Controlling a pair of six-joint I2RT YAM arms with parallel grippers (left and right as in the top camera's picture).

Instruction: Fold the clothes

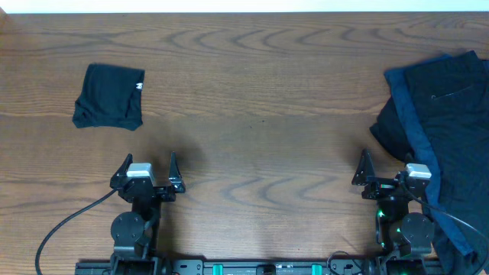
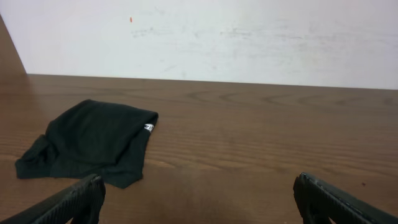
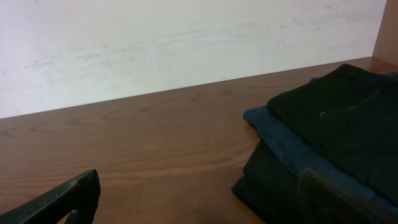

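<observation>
Right gripper (image 1: 390,177), jaws spread fully and holding nothing, is raised above the near edge of the brown wood-grain table (image 1: 260,99); left gripper (image 1: 147,166) stands likewise wide apart and empty. Loose pile of soft dark navy-to-black cloth garments (image 1: 451,99) occupies the table's right edge, ahead of and to the right of the right gripper, its near margin passing just beside that arm; whether cloth and arm touch cannot be told. Long axis of the pile runs far to near, along the table edge. Brighter blue cloth piece (image 1: 416,126) shows as a band between darker layers, slanting from far-left to near-right. Small folded black cloth garment (image 1: 111,95) lies at far left, ahead of and slightly left of the left gripper and well apart from it; it is nearly square, marginally wider than deep, with its small white label (image 1: 140,85) at the far-right corner, toward the table's middle. Judgement: the folded garment looks finished and the pile awaits; the right arm is much the nearer to the pile, so the coming reach probably goes forward and rightward from there
</observation>
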